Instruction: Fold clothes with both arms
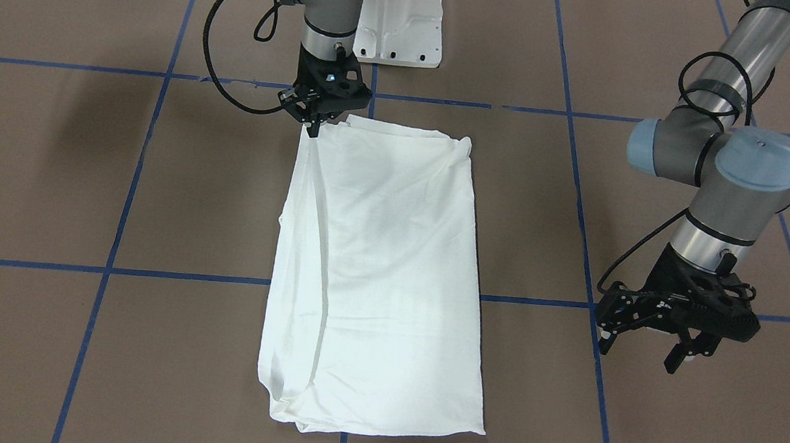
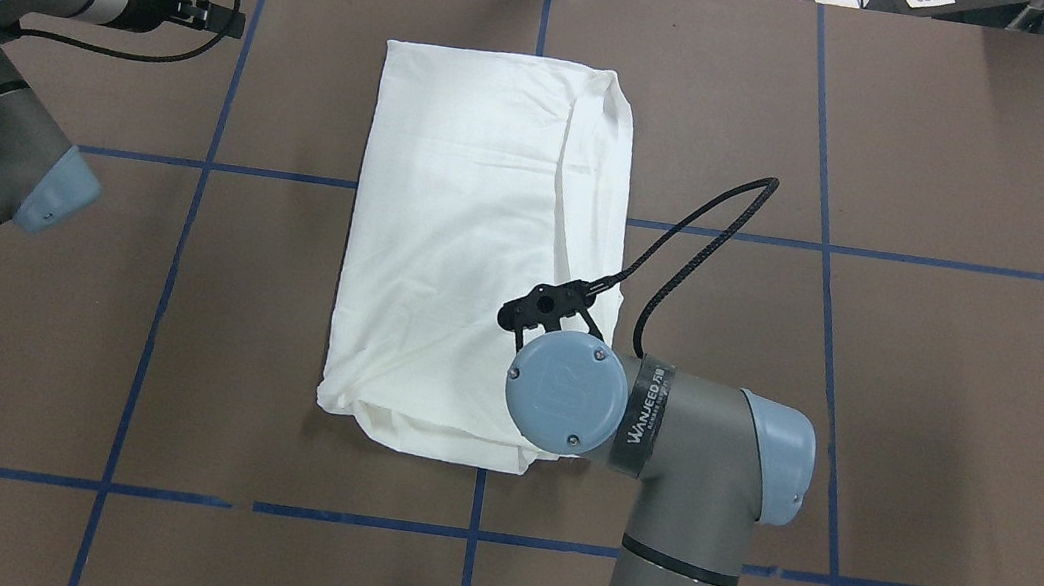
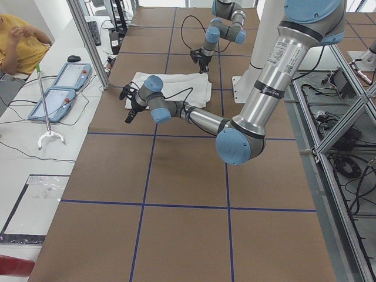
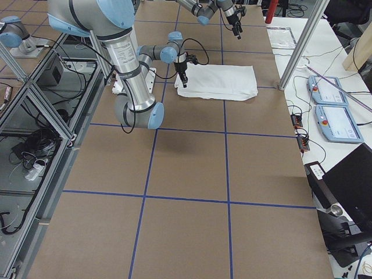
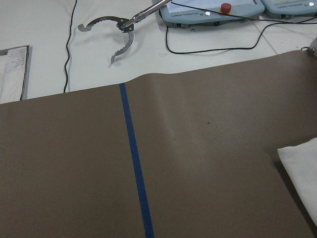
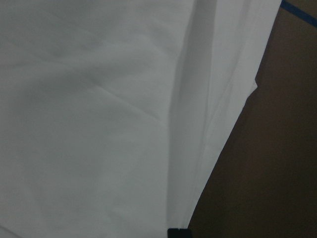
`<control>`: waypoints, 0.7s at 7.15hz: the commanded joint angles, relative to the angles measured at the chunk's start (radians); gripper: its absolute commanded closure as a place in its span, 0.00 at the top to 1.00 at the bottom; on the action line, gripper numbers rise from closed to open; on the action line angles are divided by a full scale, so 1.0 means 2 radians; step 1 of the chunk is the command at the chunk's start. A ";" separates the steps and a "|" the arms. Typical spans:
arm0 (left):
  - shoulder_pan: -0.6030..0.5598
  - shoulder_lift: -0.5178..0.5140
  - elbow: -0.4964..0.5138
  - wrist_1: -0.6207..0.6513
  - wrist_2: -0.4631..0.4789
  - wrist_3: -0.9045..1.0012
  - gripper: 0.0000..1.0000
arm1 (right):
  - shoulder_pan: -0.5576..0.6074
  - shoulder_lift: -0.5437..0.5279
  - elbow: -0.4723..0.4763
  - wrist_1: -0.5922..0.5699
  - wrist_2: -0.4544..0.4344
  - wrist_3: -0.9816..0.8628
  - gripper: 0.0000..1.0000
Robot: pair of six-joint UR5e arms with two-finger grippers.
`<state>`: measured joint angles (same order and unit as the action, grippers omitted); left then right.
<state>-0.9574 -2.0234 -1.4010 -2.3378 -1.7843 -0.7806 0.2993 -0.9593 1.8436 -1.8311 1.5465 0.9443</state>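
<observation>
Shirt (image 1: pixel 383 264) lies folded long, middle of table, nearer far edge. My right gripper (image 1: pixel 312 125) looks pinched on its near right corner. Left gripper (image 1: pixel 638 350) fingers apart, empty, toward left edge. Worry: one-corner pull drags shirt crooked, fold opens.

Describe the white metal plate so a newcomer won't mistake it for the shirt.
On the brown table with blue tape lines, find the folded white T-shirt in the middle. Past its robot-side end, near the right gripper, sits the white metal plate: rigid, with a row of bolt holes, unlike the cloth.
</observation>
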 commanded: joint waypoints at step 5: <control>0.000 0.000 -0.015 0.001 -0.002 -0.008 1.00 | -0.019 -0.030 0.009 0.055 -0.053 0.076 1.00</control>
<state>-0.9576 -2.0233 -1.4140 -2.3375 -1.7863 -0.7845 0.2361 -1.0221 1.8613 -1.7834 1.4416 1.0902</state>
